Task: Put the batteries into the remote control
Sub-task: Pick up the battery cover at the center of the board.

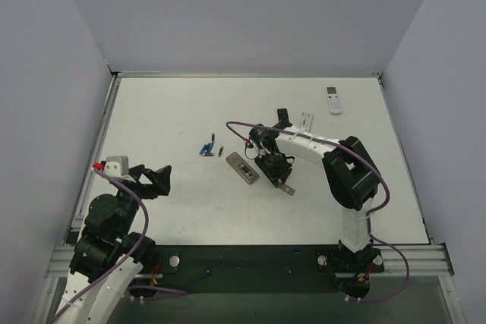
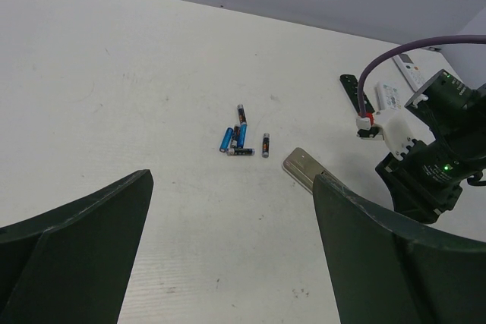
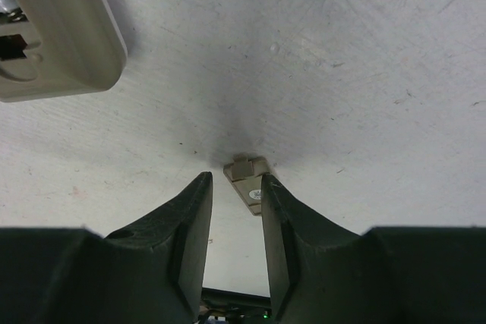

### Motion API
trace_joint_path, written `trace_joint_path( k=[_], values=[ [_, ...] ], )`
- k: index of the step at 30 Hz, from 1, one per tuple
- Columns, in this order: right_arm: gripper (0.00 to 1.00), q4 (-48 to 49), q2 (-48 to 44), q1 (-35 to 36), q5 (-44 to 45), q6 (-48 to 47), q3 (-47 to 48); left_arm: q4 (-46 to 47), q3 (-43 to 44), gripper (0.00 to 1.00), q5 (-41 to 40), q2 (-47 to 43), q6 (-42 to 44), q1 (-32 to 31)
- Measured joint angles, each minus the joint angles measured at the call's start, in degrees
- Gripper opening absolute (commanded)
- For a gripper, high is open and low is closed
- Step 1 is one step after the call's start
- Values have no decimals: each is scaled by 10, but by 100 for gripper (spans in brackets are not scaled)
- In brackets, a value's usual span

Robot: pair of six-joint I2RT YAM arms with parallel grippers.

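Right pincer (image 3: 235, 181) hovers low over the tan battery cover (image 3: 243, 166), fingers narrowly apart; whether it is clamped cannot be told. The remote control (image 1: 242, 168) lies back-up at nine o'clock, the batteries (image 1: 206, 149) beyond it at ten. Setting the cover aside seems to be the step in hand; next, a battery must be pinched.

In the right wrist view we see only one corner of the remote control (image 3: 53, 36). The top and left edges of the picture cut off the rest, and its dark recess shows only in part. Near this corner lies a small tan piece (image 3: 245, 172). A finger (image 3: 292, 240) of the right gripper (image 3: 235, 178) covers one side of it, so we cannot tell its full shape. In the left wrist view a finger of the left gripper (image 2: 233, 178) hides one end of the remote control. In the top view, the batteries (image 1: 207, 149) left of the remote control are too small for us to count.
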Motion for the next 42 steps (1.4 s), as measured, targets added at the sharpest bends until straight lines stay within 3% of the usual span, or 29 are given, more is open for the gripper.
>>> trace_joint_path(
  k=[11,18,26,36,42],
  values=[
    [19,-5,24,0,12,-10,10,0,-2,97,0,1,0,0],
    [1,-10,26,0,13,-13,12,0,-2,97,1,3,0,0],
    [0,-6,10,0,4,-10,11,7,-3,97,25,5,3,0],
    [0,66,-177,0,-57,39,-15,75,-38,97,142,29,9,0],
    [0,180,-299,-1,-150,111,-82,193,-85,97,252,87,-30,0]
  ],
)
